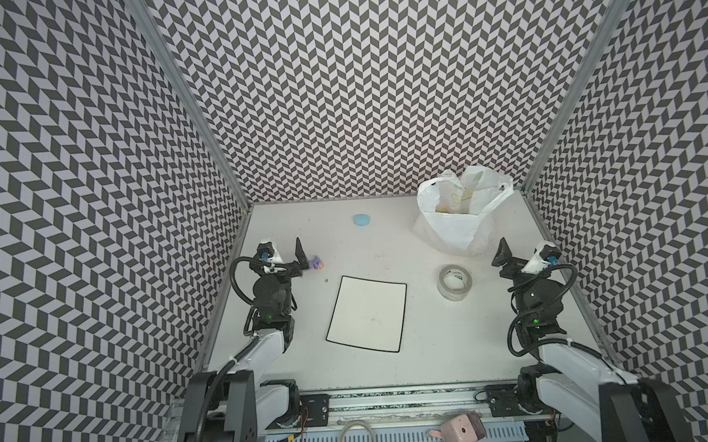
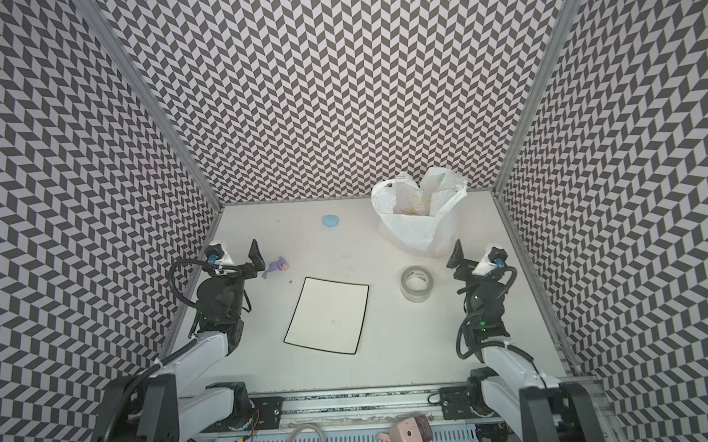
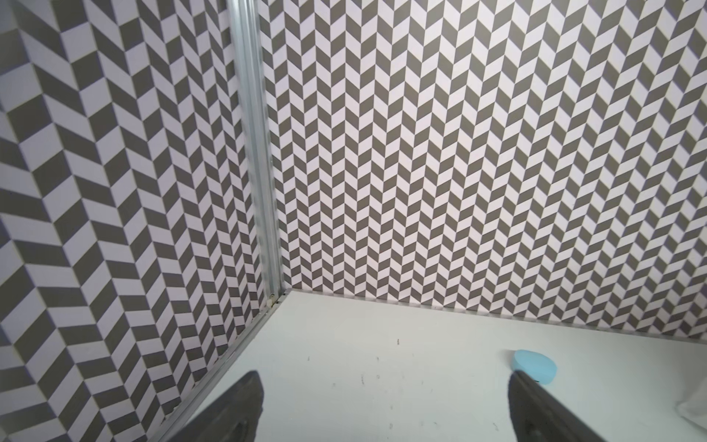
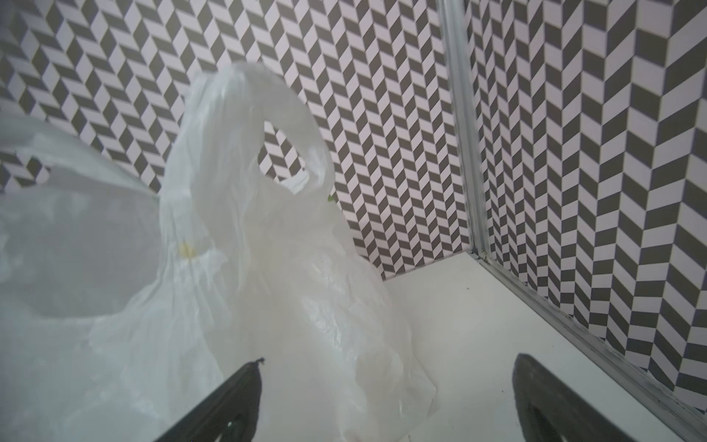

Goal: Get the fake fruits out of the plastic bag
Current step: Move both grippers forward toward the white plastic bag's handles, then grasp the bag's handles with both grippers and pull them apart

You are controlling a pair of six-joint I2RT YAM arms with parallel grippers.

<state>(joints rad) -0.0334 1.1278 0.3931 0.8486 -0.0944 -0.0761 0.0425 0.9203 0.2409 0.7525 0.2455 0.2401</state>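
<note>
Plastic bag [image 1: 460, 216] sits at the back-right of the table [image 1: 425, 351], close to the rear wall. It stands roughly upright w/ handles up & mouth open toward the top, so its long axis is approx vertical. Fake fruits aren't clearly seen. There's a faint yellow-orange tint at the mouth in both top views, but can't tell if that's fruit or print. Judging by the bulge low down, they're prob. inside.

Key relation: the bag lies just ahead of the right gripper [image 1: 508, 255] & a bit toward table centre. In the right wrist view the bag [image 4: 229, 268] fills the space in front of one finger, w/ a handle loop standing up beyond. Left gripper [image 1: 287, 258] is well apart across the table, beside the purple toy figure [image 1: 316, 263]. So the right arm is much nearer.

Pose: right arm folded, elbow high, wrist low near the table, claw aimed at the bag's lower side, not its mouth. Jaws spread wide on both arms, nothing btw them.

Next move prob. needs a lift & reach over the rim. Thin film may snag.
</note>
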